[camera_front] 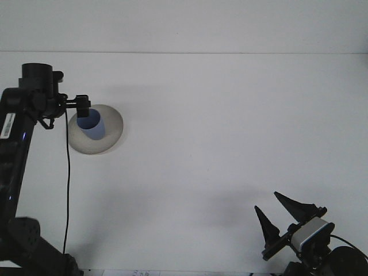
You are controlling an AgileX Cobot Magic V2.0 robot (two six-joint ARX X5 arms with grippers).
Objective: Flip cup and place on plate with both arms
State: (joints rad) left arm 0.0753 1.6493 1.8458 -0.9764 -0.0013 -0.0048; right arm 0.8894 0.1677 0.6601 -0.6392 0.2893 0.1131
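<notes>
Left pincer (84,103) hovers just above blue cup (91,126) on plate (110,133).

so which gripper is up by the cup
The left gripper, hanging just above the blue cup on the plate. The right gripper sits open at the table's near right corner, far from it.

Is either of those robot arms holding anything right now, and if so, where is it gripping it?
The right gripper is open and holds nothing. The left gripper is at the rim of the blue cup on the plate; it is not gripping it.
</notes>
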